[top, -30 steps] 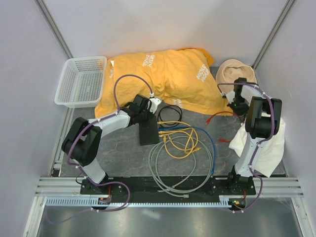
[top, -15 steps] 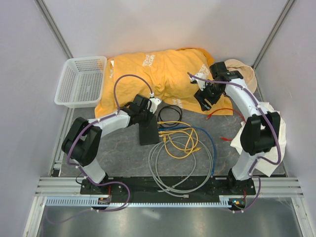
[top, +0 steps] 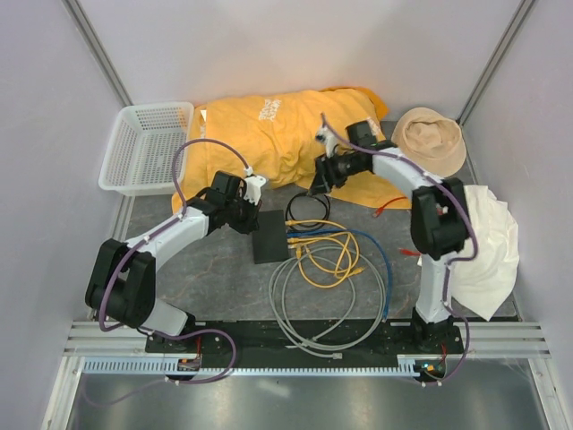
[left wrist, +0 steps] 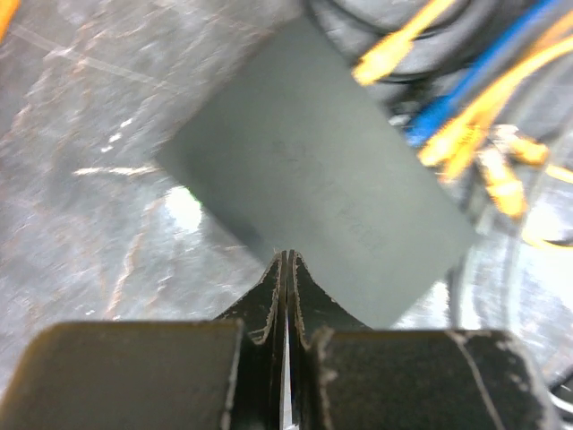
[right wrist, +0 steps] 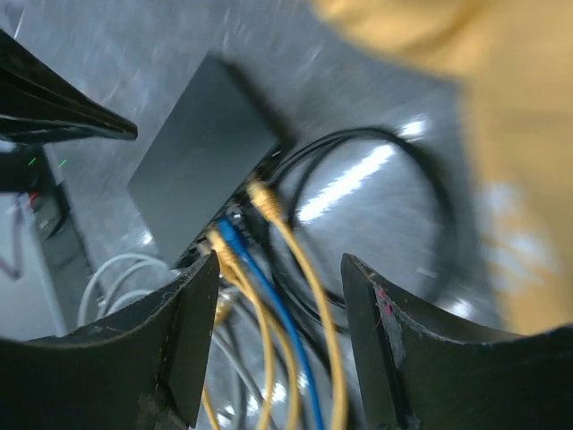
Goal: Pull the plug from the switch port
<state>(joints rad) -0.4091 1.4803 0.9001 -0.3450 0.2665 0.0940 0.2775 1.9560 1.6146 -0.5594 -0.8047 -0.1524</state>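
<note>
High rear overhead view of the table [top: 215,269]; both wrist views close, angled down on the same switch [top: 269,237].

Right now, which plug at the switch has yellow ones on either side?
The blue plug, the only blue one: it meets the switch between a yellow plug and a second yellow plug.

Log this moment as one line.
left gripper: shut, at switch edge | right gripper: open, short of plugs | task: none pulled yet

The switch [left wrist: 313,193] looks matt, perhaps plastic; the cables [left wrist: 437,116] glossy; the tabletop [left wrist: 89,179] smooth, faintly shiny.
</note>
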